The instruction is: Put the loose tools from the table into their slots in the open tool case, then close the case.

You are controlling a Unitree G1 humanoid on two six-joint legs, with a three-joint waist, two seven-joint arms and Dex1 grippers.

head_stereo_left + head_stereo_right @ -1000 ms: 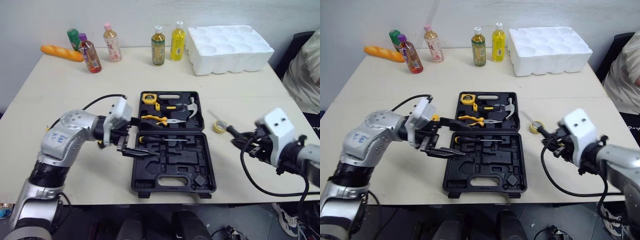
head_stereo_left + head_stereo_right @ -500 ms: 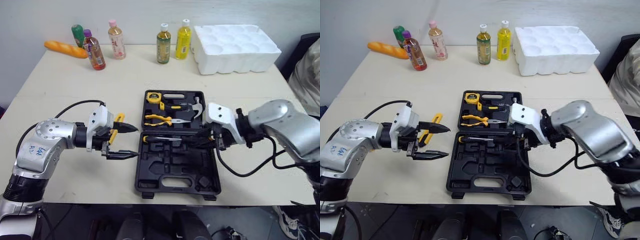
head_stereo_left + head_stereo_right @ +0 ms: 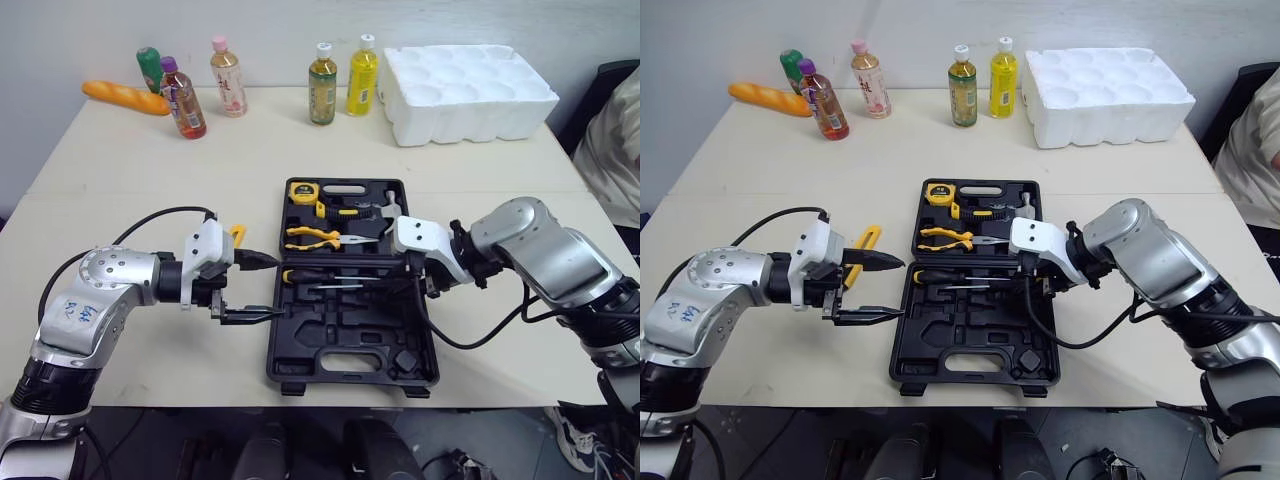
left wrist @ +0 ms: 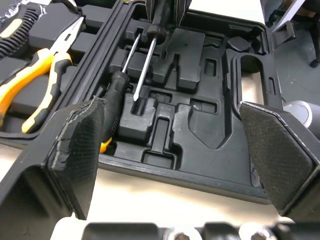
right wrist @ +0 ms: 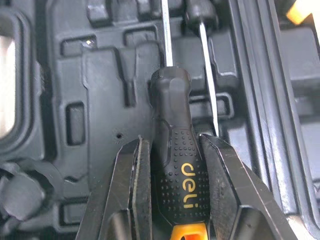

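Note:
The black tool case point(image 3: 330, 370) lies open in the middle of the table. Its lid half holds a tape measure point(image 3: 302, 193), yellow pliers point(image 3: 320, 238) and a hammer point(image 3: 387, 214). One screwdriver point(image 3: 300, 275) lies in a slot of the near half. My right gripper point(image 3: 425, 282) is shut on a second black screwdriver point(image 5: 175, 150) just above the neighbouring slot, its shaft point(image 3: 350, 287) pointing left. My left gripper point(image 3: 272, 288) stands open and empty at the case's left edge. A yellow-handled tool point(image 3: 862, 240) lies on the table behind it.
Several bottles point(image 3: 322, 70) and a baguette point(image 3: 125, 98) stand along the table's far edge, with a white foam tray point(image 3: 470, 80) at the far right. A person's sleeve point(image 3: 615, 140) is at the right edge.
My right gripper carried the screwdriver from the table's right side to over the case. My left gripper drew back from over the case to its left edge.

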